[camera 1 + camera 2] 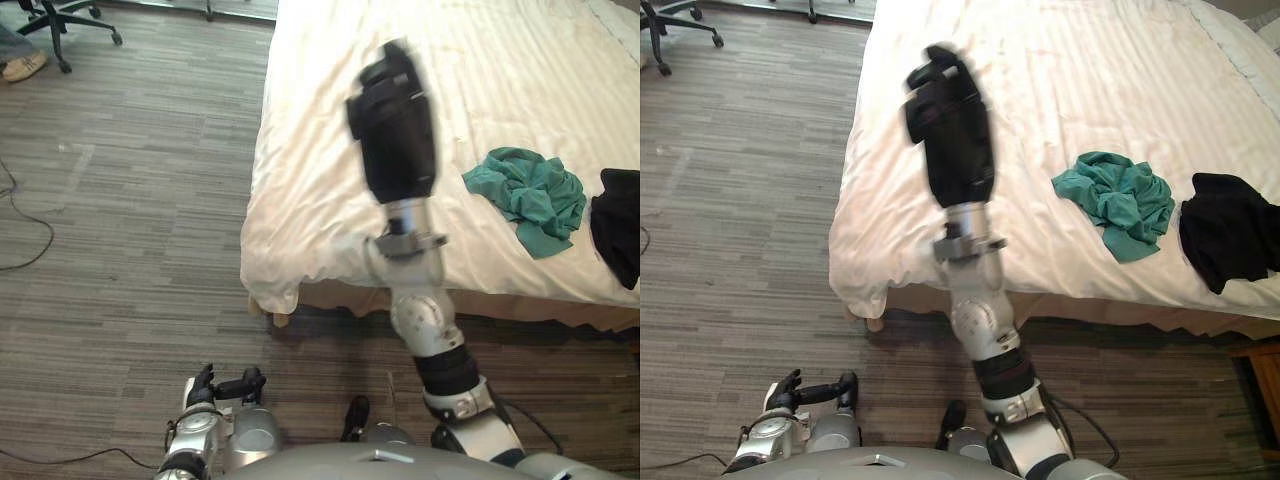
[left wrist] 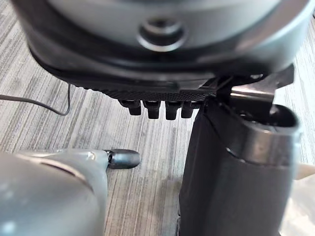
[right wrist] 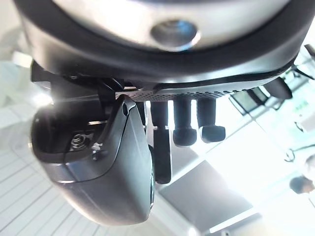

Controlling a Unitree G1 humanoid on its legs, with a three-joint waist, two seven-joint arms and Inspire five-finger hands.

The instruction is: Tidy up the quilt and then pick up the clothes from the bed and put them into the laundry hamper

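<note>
Two hands, both empty. Far L of head view, at 11 o'clock: office chair point(image 1: 62, 22) on grey plank floor point(image 1: 130, 220), w/ a person's shoe point(image 1: 24, 66) just beside it at the edge. At 7 o'clock, low down by the floor, left hand point(image 1: 238, 385): fingers point(image 2: 152, 109) relaxed & near straight in its wrist view, nothing in them, floor past them. Centre: bed w/ white striped quilt point(image 1: 330, 200) spread over it, near-L corner rumpled and draping off the side toward 7 o'clock. Right hand point(image 1: 395, 125) raised on its arm in front of the quilt, approx 12 o'clock from centre. Its fingers point(image 3: 184, 125) hang loose & apart in the wrist view, gripping nothing, w/ ceiling behind. At 3 o'clock, on the quilt near the bed's front edge: teal garment point(image 1: 530, 195), crumpled in a heap. Just R of it, also 3 o'clock but further out, black garment point(image 1: 1230, 230), bunched, not touching the teal one. Both clothes well apart from either hand.
</note>
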